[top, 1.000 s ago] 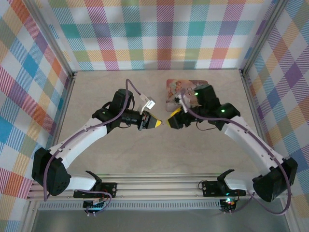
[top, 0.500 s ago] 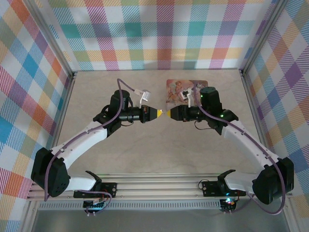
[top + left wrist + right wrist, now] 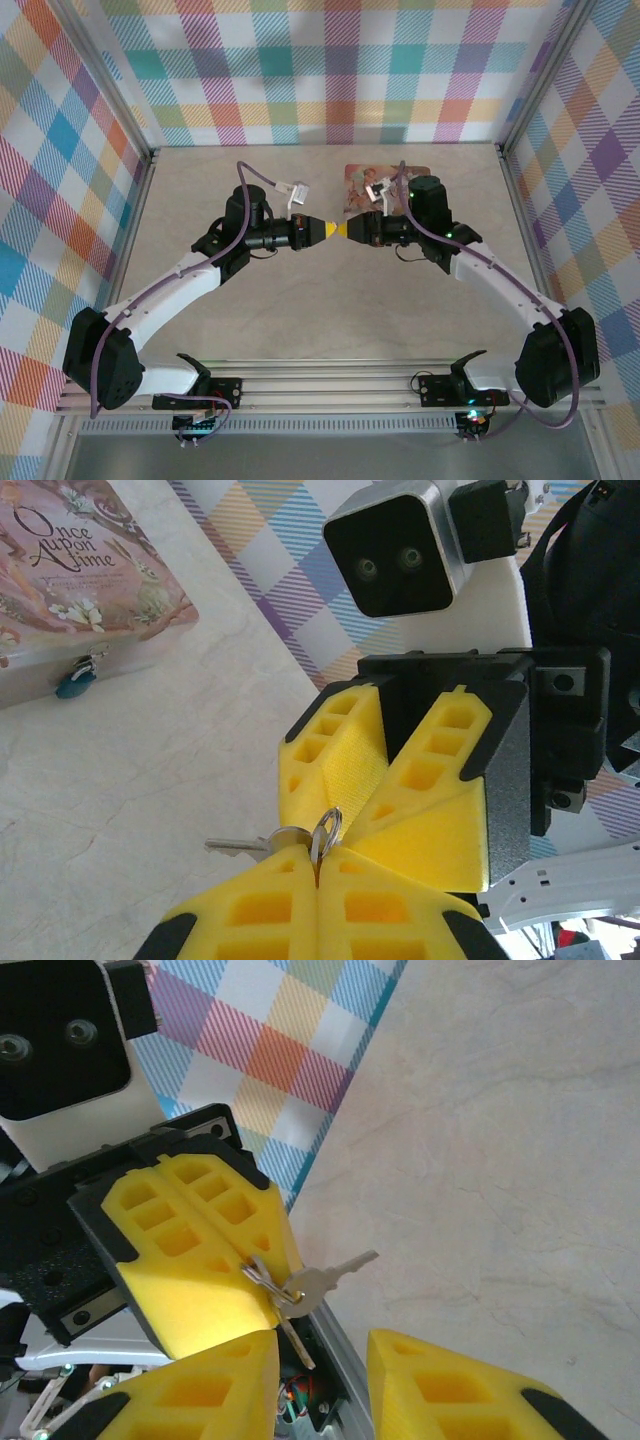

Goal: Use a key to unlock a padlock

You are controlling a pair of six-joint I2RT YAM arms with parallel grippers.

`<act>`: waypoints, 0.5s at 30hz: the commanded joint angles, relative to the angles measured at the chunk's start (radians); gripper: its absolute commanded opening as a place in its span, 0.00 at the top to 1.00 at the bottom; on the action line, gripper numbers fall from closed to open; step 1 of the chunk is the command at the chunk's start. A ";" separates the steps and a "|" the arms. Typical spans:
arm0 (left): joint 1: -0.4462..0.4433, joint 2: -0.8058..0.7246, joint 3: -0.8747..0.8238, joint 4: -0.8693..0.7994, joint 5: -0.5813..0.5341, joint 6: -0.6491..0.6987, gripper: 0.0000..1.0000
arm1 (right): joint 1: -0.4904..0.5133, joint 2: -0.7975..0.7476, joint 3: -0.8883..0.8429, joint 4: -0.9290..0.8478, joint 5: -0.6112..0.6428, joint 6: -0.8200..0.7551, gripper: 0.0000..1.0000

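From above, the left gripper (image 3: 326,230) and the right gripper (image 3: 346,231) meet tip to tip over the pale beige stone-patterned counter (image 3: 300,310). Just behind the right arm lies a pink rectangular tin printed with pictures (image 3: 372,181), partly covered by that arm.

In the left wrist view, the left gripper's yellow foam fingers (image 3: 250,910) are pressed together, pinching a small silver metal key ring (image 3: 327,830). A small silver key (image 3: 235,847) sticks out sideways from it. The right gripper's fingers spread in a V just beyond. The tin sits on the counter with its lid down, so its contents cannot be seen. The tiny padlock with a bluish part (image 3: 75,677) hangs at the clasp on the tin's front wall, well apart from both grippers.

In the right wrist view, the right gripper's jaws stand apart and grip nothing. The key lies just past the gap, and the ring is clamped in the left gripper's closed tips.
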 commanded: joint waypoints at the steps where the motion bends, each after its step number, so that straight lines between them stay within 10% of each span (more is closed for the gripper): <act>1: 0.008 -0.027 -0.001 0.033 0.001 -0.012 1.00 | 0.011 0.006 -0.007 0.085 -0.053 0.026 0.72; 11: 0.008 -0.030 -0.004 -0.001 -0.012 0.009 1.00 | 0.017 0.009 -0.021 0.163 -0.082 0.008 1.00; 15: 0.009 -0.070 -0.007 -0.073 -0.083 0.059 0.83 | 0.018 -0.013 0.033 -0.015 -0.055 -0.126 1.00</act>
